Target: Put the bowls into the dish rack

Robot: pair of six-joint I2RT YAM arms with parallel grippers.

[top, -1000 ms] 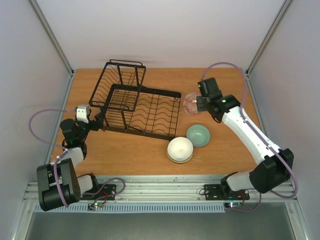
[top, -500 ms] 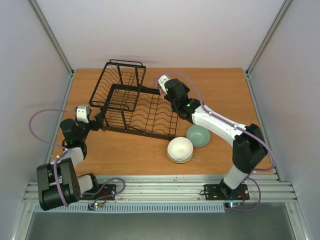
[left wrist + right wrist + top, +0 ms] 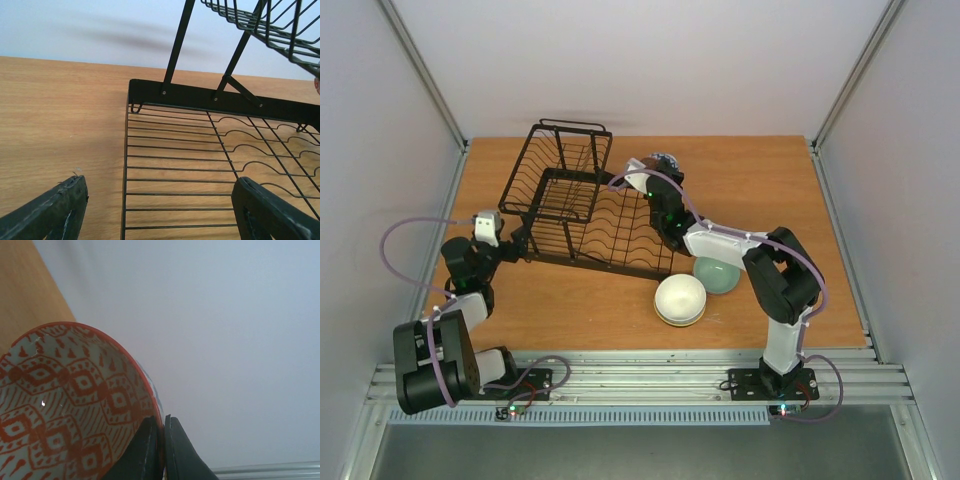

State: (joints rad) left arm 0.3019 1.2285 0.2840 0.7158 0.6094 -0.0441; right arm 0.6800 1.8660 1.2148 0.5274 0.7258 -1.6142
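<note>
L hand (image 3: 517,240) sits low at the near-left corner of the dish rack (image 3: 610,181). It is released: the wrist cam shows its two fingers (image 3: 47,215) spread wide w/ the edge of the flat slotted tray btwn them, neither one pressing a wire. The rack lies angled on the counter (image 3: 570,300), taller basket section at the far-left end, wavy-wire tray running off to the right. R arm (image 3: 720,243) stretches from its base across to the rack. R hand (image 3: 658,172) is over the tray's far-right corner, clenched on the red-and-white bowl (image 3: 666,161) (rim nipped btwn its pads (image 3: 144,450), patterned inside facing the wrist cam). The bowl is tipped up on edge; can't tell from top cam if it touches the wires. Cream-white bowl (image 3: 680,296) stands upright on the counter just in front of the rack's near-right corner, a thin yellowish rim showing under it. Sage green bowl (image 3: 720,274) is just beside it, to the right and a bit farther back, partly covered by the R arm
</note>
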